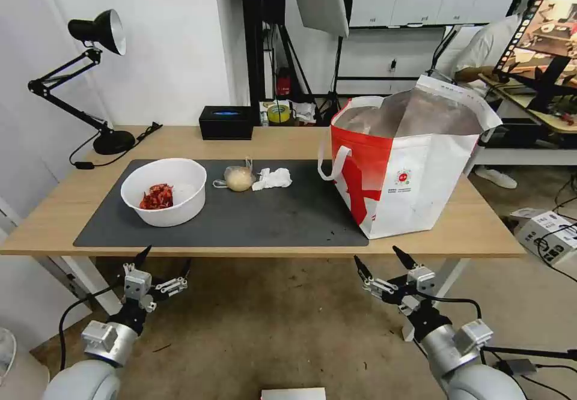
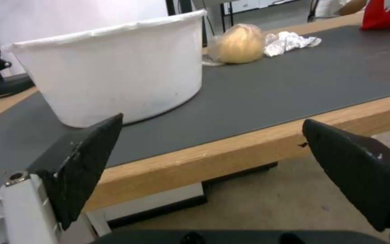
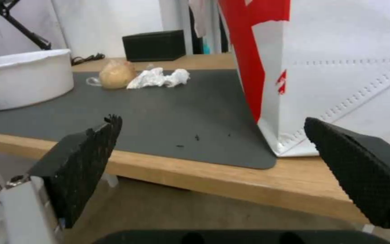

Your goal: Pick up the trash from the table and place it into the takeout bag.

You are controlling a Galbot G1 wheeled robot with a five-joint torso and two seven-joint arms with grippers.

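From the head camera, the table [image 1: 481, 226] carries a dark mat [image 1: 264, 220], which serves here as the landmark. On the mat's left part sits the bowl [image 1: 164, 191] with red scraps inside; toward the mat's far edge, near its middle, lies the small bag with a beige lump [image 1: 238, 178], and the tissue [image 1: 273, 178] lies just beside it on the side toward the tote. The tote [image 1: 409, 166] stands upright on the mat's right end, overhanging onto bare wood, its foil-lined mouth open. Behind the mat's far edge a black box [image 1: 226, 122] rests on the wood, and a desk lamp [image 1: 90, 75] stands off the mat's far left corner. Both arms are just in front of the near edge of the table: the left gripper [image 1: 164, 260] near the mat's left corner, the right gripper [image 1: 382, 260] near its right corner, each with fingers spread wide and nothing between them. In the left wrist camera, the left gripper [image 2: 213, 142] is splayed wide and empty, level with the table's edge; the bowl [image 2: 113, 71] stands close ahead on the mat, with the lump [image 2: 240, 43] and tissue [image 2: 289, 41] farther across it. In the right wrist camera, the right gripper [image 3: 213, 142] is likewise wide and empty, facing the mat's near right corner, where the tote [image 3: 339, 67] stands; the tissue [image 3: 159, 78], lump [image 3: 117, 74] and bowl [image 3: 23, 78] lie farther along the mat.
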